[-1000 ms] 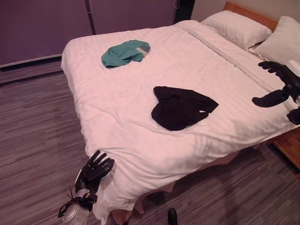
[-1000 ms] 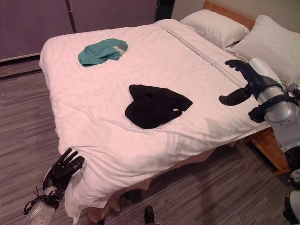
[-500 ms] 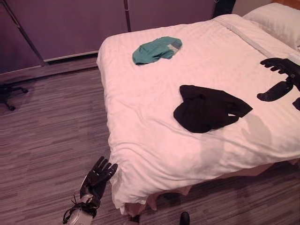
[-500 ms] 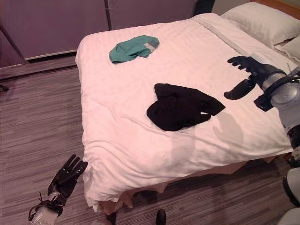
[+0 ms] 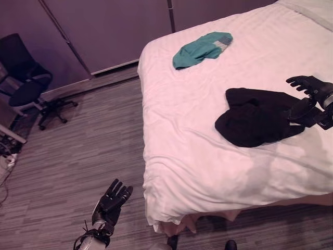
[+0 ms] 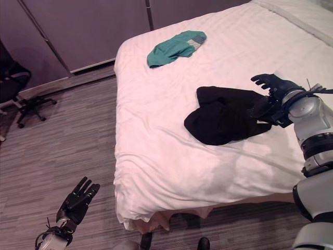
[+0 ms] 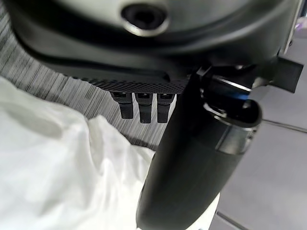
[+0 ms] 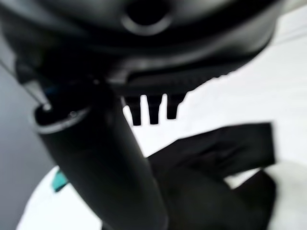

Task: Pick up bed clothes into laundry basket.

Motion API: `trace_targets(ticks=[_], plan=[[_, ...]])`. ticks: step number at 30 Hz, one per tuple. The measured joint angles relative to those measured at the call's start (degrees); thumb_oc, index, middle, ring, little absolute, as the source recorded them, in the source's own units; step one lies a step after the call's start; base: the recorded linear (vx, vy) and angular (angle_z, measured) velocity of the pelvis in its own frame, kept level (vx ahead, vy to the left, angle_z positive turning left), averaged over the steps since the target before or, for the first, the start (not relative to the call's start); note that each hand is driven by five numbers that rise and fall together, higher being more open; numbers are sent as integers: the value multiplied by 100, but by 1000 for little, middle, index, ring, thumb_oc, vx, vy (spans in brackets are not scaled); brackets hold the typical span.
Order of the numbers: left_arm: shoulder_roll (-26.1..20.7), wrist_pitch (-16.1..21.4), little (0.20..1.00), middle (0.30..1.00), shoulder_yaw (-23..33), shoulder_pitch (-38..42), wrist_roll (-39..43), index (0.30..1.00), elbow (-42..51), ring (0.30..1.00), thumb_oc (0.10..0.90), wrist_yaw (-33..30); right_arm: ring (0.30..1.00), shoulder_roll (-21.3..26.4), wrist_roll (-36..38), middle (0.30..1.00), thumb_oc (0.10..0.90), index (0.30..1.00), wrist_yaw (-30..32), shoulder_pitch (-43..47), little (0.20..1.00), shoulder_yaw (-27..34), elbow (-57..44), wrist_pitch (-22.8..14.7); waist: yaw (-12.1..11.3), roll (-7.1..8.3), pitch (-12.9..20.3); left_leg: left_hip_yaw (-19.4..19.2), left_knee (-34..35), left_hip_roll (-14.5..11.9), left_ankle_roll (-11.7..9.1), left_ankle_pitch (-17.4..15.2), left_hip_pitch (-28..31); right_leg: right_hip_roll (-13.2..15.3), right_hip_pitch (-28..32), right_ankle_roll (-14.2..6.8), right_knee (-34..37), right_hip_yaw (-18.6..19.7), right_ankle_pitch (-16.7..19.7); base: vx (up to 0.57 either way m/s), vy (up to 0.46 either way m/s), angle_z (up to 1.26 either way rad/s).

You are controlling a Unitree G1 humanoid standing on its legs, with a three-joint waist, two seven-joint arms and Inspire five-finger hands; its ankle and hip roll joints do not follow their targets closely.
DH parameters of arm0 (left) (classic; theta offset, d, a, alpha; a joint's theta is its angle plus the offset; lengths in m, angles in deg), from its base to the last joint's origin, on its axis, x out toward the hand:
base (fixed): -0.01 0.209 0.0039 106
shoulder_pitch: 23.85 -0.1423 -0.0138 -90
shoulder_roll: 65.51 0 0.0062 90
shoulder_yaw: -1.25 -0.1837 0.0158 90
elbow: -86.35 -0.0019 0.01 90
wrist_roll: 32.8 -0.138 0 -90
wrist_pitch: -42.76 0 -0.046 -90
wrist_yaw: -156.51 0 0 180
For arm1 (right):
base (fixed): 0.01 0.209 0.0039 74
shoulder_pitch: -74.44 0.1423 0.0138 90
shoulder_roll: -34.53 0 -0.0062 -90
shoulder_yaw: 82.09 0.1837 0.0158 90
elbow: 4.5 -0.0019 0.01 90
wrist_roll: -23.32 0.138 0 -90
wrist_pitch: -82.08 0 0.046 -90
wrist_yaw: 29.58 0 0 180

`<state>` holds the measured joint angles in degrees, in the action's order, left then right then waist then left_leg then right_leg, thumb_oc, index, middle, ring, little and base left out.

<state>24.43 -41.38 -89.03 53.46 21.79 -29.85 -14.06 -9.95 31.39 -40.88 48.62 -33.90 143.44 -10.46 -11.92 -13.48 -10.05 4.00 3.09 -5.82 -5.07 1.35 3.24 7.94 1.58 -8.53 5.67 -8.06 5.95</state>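
A crumpled black garment (image 5: 257,117) lies on the white bed (image 5: 187,135), near its right side. Farther back, a teal garment (image 5: 202,49) rests close to the bed's far left corner. My right hand (image 6: 273,86) hovers at the black garment's right edge, fingers straight and spread, thumb above the cloth. In the right wrist view the black garment (image 8: 216,167) shows just past the straight fingers (image 8: 152,111). My left hand (image 5: 111,200) hangs open low beside the bed's near left corner, holding nothing, with the white sheet (image 7: 57,172) beside it.
A black office chair (image 5: 26,78) stands on the striped wood floor (image 5: 67,156) at the far left. Dark wardrobe panels (image 5: 114,26) run along the back wall behind the bed. The sheet hangs over the bed's near edge (image 5: 208,208).
The whole picture has shifted, so the camera has moved. My right hand has come down from above the sheet to the black garment's right edge. The left hand stays low and open.
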Motion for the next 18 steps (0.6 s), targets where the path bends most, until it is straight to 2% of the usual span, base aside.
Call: trace_targets(ticks=[2, 7, 9, 11, 13, 14, 16, 18], plan=[[1, 0, 900, 900, 12, -25, 1, 900, -8, 900, 800, -2, 900, -179, -83, 900, 800, 900, 8, 134, 900, -1, 9, 8, 9, -21, -15, 44, -6, 12, -19, 11, -103, 19, -78, 3, -2, -65, 7, 3, -15, 11], [8, 0, 900, 900, -63, 19, 56, 900, -8, 900, 800, -3, 900, -275, -161, 900, 800, 900, 36, 282, 900, -53, 26, 10, -105, -54, -42, 177, -96, 58, -49, 33, -414, 54, -297, 13, -3, -160, 24, -90, 14, 10], [9, 0, 900, 900, -217, 159, 55, 900, -2, 900, 800, -4, 900, -280, -312, 900, 800, 900, 62, 491, 900, -73, 84, 11, -162, -171, -269, 260, -188, 134, -126, 96, -603, 95, -449, 3, -45, -155, 76, -205, 89, 4], [9, 5, 900, 900, -247, 213, 70, 900, 77, 900, 800, -5, 900, -284, -340, 900, 800, 900, 111, 602, 900, -75, 84, -7, -207, -202, -423, 274, -367, 194, -163, 132, -911, 183, -773, 0, -194, -104, 77, -147, 94, -6], [20, 4, 900, 900, -275, 314, 155, 900, 256, 900, 800, -4, 900, -265, -381, 900, 800, 900, 144, 758, 900, -109, 140, -16, -252, -314, -722, 275, -480, 283, -183, 168, -1202, 232, -1181, -21, -530, -1, 81, -131, 106, -18], [4, 13, 900, 900, -286, 365, 165, 900, 303, 900, 800, -14, 900, -278, -426, 900, 800, 900, 193, 769, 900, -128, 175, -26, -297, -327, -850, 270, -487, 283, -155, 192, -1312, 307, -1505, 0, -872, 100, -58, -74, 76, -17], [-15, 13, 900, 900, -259, 388, 166, 900, 388, 900, 800, -27, 900, -274, -458, 900, 800, 900, 373, 816, 900, -17, 180, -197, -270, -294, -974, 257, -473, 347, -153, 191, -1408, 370, -1845, -18, -1273, 220, -191, -100, 102, -19], [-75, 41, 900, 900, -154, 404, 167, 900, 549, 900, 800, -18, 900, -274, -499, 900, 800, 900, 382, 699, 900, -16, 1, -224, -252, -60, -1134, 130, -487, 442, -121, 160, -1467, 470, -2277, -45, -1821, 417, -505, -65, 91, -21]])
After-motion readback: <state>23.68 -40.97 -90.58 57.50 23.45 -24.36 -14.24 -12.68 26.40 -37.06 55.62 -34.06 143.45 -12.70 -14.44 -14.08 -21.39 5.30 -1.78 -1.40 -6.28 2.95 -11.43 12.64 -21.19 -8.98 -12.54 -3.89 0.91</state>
